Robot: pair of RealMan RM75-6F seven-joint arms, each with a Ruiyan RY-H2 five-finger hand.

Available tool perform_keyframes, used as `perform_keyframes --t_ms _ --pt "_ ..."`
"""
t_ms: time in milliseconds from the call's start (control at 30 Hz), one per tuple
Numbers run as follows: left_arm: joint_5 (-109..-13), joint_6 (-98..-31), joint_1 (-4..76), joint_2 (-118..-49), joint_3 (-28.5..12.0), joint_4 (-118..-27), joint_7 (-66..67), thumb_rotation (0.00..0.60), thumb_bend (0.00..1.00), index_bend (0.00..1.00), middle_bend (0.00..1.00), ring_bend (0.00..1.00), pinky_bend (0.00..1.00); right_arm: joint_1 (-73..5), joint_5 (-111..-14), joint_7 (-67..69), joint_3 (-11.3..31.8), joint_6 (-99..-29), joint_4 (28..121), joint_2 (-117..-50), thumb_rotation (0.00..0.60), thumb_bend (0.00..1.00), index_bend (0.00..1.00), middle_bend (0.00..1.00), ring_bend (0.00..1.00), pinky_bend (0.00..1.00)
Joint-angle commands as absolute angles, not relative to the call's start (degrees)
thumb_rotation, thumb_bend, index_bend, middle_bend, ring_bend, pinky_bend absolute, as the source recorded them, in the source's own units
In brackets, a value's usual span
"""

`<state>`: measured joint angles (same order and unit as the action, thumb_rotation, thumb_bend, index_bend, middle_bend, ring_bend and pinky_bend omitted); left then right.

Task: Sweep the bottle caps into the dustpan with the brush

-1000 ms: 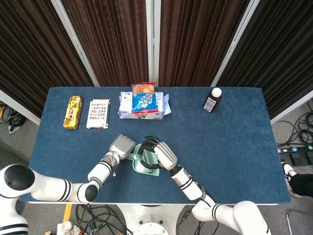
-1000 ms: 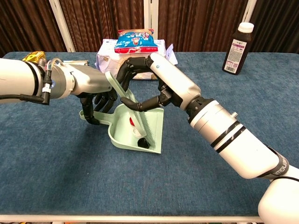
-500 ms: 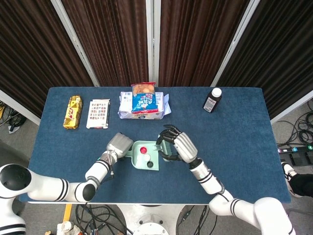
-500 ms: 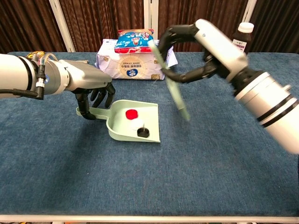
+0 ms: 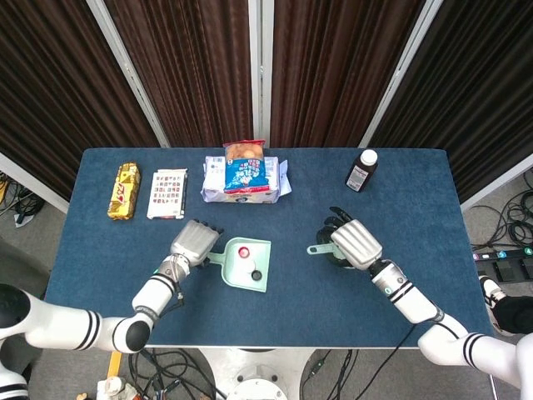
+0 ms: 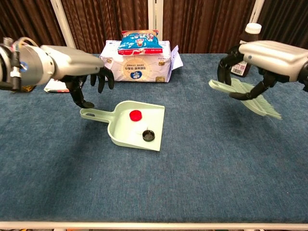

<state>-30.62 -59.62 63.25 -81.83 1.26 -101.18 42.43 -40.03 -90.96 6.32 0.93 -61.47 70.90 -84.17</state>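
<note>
The pale green dustpan [image 5: 259, 281] [image 6: 155, 117] lies flat on the blue table, handle pointing left. Inside it lie a red cap [image 5: 244, 252] [image 6: 135, 115], a white cap [image 6: 140, 128] and a black cap [image 5: 256, 274] [image 6: 148, 136]. My left hand [image 5: 195, 242] [image 6: 72, 65] hovers just above the handle with its fingers spread, holding nothing. Far to the right, my right hand [image 5: 356, 243] [image 6: 269, 53] grips the green brush [image 5: 317, 248] [image 6: 245, 95] above the table, bristles pointing right in the chest view.
A dark bottle [image 5: 361, 170] [image 6: 246, 43] stands at the back right, close behind my right hand. A wipes pack [image 5: 241, 182] [image 6: 137, 65] topped by a snack bag sits at the back centre. A gold packet [image 5: 123, 202] and a white card [image 5: 167, 193] lie back left.
My right hand has carried the brush out of the dustpan and far to the right. My left hand has let go of the dustpan handle and lifted; the pan now lies flat.
</note>
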Motion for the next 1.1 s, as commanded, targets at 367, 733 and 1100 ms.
perform_keyframes --t_ms 367,733,1100 --pt "-50.4 -72.1 47.3 -74.1 4.0 -102.6 27.6 0.600 0.19 0.24 0.31 0.29 0.30 -39.5 -81.8 -10.6 1.5 -53.6 72.7 -86.1 0.600 0.28 0.15 0.24 0.03 0.03" --pt "-60.0 -80.5 34.7 -70.6 5.3 -94.7 16.8 0.600 0.17 0.27 0.32 0.29 0.23 -29.6 -80.2 -2.3 3.5 -67.9 78.9 -76.7 0.600 0.29 0.18 0.29 0.10 0.17" --pt "-68.2 -91.2 20.1 -70.8 6.3 -86.2 3.9 0.600 0.14 0.27 0.32 0.25 0.19 -14.8 -84.1 4.7 -0.5 -85.6 84.7 -68.6 0.600 0.30 0.10 0.18 0.00 0.08"
